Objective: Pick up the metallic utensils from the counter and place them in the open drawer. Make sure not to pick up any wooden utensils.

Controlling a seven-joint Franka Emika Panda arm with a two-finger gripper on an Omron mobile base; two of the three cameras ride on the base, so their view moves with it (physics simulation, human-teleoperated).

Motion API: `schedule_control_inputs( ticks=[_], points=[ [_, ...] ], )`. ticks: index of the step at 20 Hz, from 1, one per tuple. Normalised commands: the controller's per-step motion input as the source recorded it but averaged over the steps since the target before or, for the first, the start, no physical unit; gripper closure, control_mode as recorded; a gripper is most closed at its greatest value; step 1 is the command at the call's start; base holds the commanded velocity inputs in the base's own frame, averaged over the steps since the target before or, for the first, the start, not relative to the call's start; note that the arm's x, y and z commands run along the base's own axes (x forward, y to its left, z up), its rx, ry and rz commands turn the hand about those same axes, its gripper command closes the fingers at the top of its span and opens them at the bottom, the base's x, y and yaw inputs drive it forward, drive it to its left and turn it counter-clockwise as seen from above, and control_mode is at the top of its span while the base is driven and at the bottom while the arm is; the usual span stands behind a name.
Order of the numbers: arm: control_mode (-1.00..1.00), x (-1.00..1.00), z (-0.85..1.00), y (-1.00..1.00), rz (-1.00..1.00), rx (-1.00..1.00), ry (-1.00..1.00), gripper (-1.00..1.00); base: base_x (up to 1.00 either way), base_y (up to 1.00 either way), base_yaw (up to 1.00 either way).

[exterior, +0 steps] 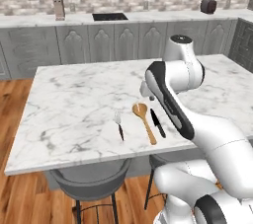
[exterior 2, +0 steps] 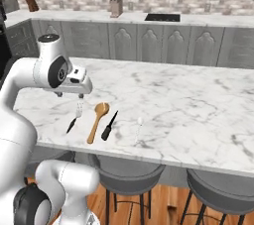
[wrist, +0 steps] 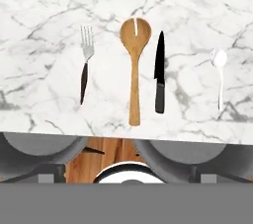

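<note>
The fork [wrist: 85,65], knife [wrist: 159,72] and spoon [wrist: 219,76] lie flat in a row near the front edge of the surface [exterior: 74,104], handles toward that edge. The wooden spoon [wrist: 134,70] lies between fork and knife, just beside the knife and a little farther from the fork. The pale spoon sits well apart at the far end of the row.

The tool [exterior 2: 79,96] hangs above the row roughly over the wooden spoon, jaws spread wide and holding nothing. No utensil has been lifted, so the step in hand looks like choosing and descending on the first piece.

The fork seems the easiest start, with free surface on its outer side. The jaws should straddle the dark handle across its width and come straight down. The knife needs more care, since one finger must slip between it and the wooden spoon without nudging either.
</note>
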Motion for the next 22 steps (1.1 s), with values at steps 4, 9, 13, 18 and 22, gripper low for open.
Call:
schedule_control_inputs(
  ticks=[4, 9, 13, 18, 22],
  points=[
    [-1.0, 0.48, -0.38, -0.44, 0.0, 0.0, 0.13, -1.0, 0.13, -0.12, 0.0],
    [-1.0, 0.17, -0.91, -0.5, 0.0, 0.02, 0.25, -1.0, 0.0, 0.0, 0.0],
    [-1.0, 0.0, -0.94, -0.16, 0.0, 0.04, 0.21, -1.0, 0.0, 0.0, 0.0],
    [-1.0, 0.22, -0.64, 0.0, 0.0, 0.05, 0.07, -1.0, 0.0, 0.0, 0.0],
    [-1.0, 0.33, -0.49, 0.0, 0.0, 0.01, 0.0, -1.0, 0.0, 0.0, 0.0]
  ],
)
